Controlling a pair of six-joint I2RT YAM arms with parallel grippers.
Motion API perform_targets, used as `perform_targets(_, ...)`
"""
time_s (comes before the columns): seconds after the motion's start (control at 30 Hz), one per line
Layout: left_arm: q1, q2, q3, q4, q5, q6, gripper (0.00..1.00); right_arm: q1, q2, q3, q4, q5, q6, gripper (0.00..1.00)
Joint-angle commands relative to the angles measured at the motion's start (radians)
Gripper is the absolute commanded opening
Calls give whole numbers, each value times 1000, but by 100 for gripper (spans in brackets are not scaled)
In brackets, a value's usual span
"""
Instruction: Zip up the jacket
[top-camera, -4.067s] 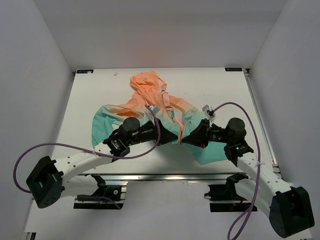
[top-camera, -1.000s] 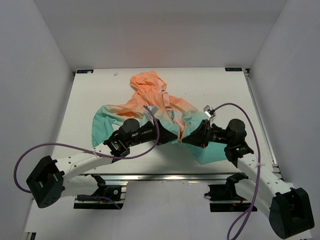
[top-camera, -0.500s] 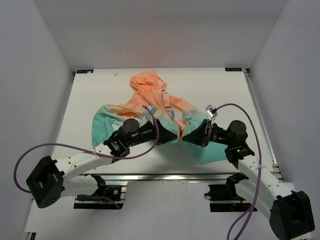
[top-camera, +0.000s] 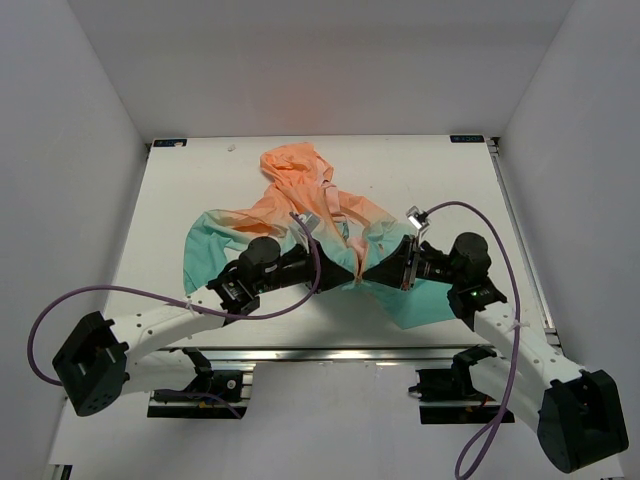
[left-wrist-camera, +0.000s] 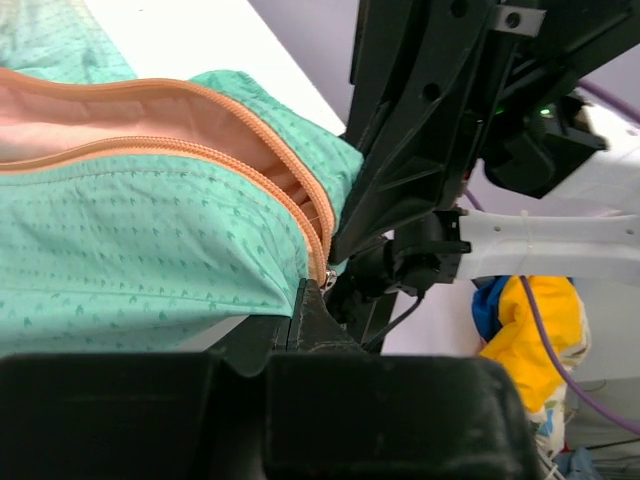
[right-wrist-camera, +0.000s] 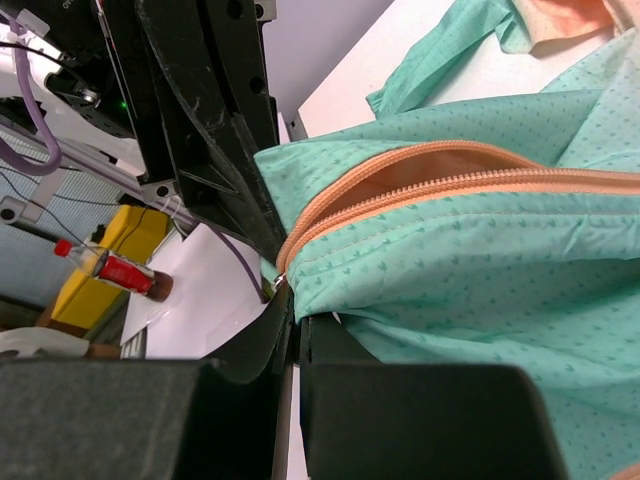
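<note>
The jacket (top-camera: 300, 190) lies crumpled on the white table (top-camera: 190, 170), peach hood at the far side and teal hem toward the arms. Its orange zipper (left-wrist-camera: 250, 165) is open, its two sides meeting at the hem. My left gripper (top-camera: 340, 276) is shut on the teal hem by the zipper's bottom end, seen in the left wrist view (left-wrist-camera: 303, 290). My right gripper (top-camera: 368, 272) faces it almost tip to tip and is shut on the opposite hem edge (right-wrist-camera: 295, 305). A small metal zipper piece (right-wrist-camera: 278, 284) shows between the two tips.
A metal rail (top-camera: 350, 352) runs along the near table edge. Purple cables (top-camera: 60, 310) loop from both arms. White walls enclose the table. Off the table are a yellow and blue bundle (left-wrist-camera: 530, 330) and a red-labelled bottle (right-wrist-camera: 115, 272).
My right gripper has shifted slightly left and its wrist has turned, bringing its tip closer to the left gripper. The teal hem between them has bunched a little. The left arm has barely moved.
</note>
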Motion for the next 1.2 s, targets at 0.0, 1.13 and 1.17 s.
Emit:
perform_targets(0.0,-19,-17,16,-159,7,51,0,-7,10,91,28,33,5,0)
perform_targets(1.13,-35,-62,-62,16,30,-58,48,7,8,13,4,-34,-13,0)
perform_targets(1.17,-36,-51,-62,36,38,-62,48,16,11,11,8,-34,-12,0)
